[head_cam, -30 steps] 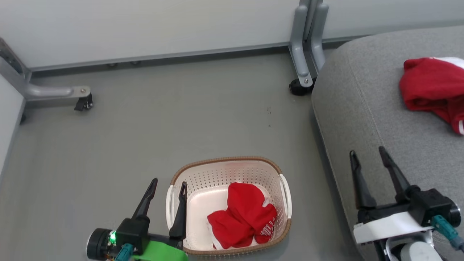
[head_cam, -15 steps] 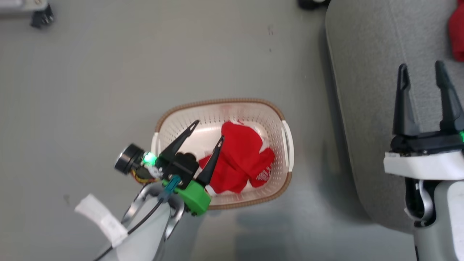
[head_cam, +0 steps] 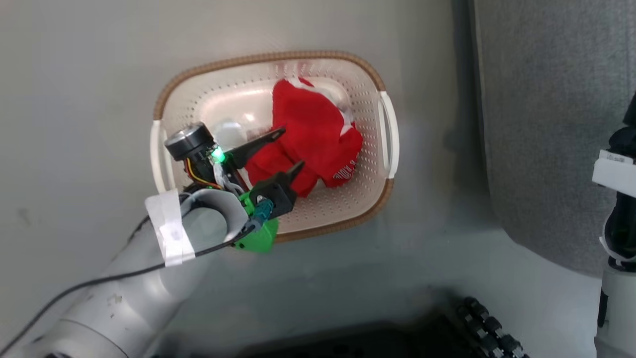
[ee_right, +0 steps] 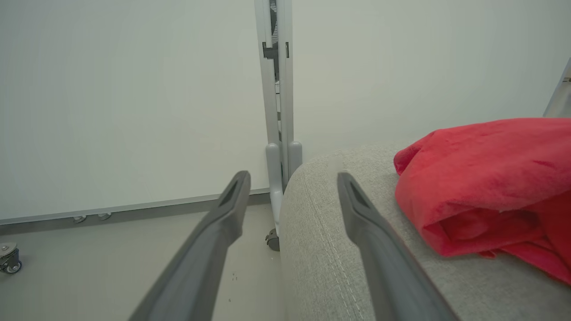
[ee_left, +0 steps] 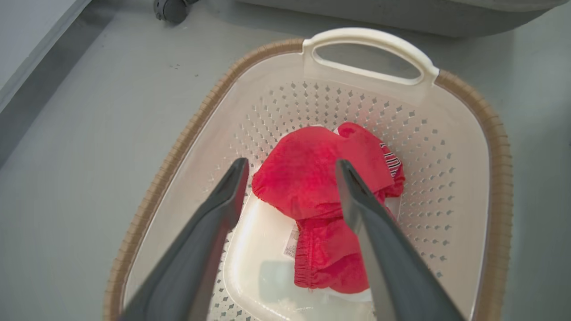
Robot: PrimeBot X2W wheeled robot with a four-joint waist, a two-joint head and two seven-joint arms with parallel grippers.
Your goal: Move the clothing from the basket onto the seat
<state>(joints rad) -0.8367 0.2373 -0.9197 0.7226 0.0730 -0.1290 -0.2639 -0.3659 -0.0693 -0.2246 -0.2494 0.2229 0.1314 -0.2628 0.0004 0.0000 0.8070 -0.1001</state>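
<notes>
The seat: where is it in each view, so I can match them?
Head view: the seat runs down the right side, beside the basket.
Left wrist view: a grey strip along the top edge, past the basket's handle.
Right wrist view: lower right, under red clothing.
Shared landmark: that handle, facing the seat.

The left arm (head_cam: 114, 298) is a smooth, pale grey tube with a strip of white tape (head_cam: 169, 228) wrapped round it and a thin black cable (head_cam: 99, 280) running along it. Its wrist carries a bright green plastic bracket (head_cam: 258, 239), a teal plug (head_cam: 262, 211), a glowing green light (head_cam: 217, 155), orange wires (head_cam: 191, 174) and a round black cap (head_cam: 186, 139) with a silvery face. The left gripper (head_cam: 292, 146) has long, black, tapered fingers; the right gripper (ee_right: 292, 174) has dark grey ones of the same shape. The right arm (head_cam: 616, 308) is pale, with a white collar (head_cam: 613, 171) bearing a small label.
</notes>
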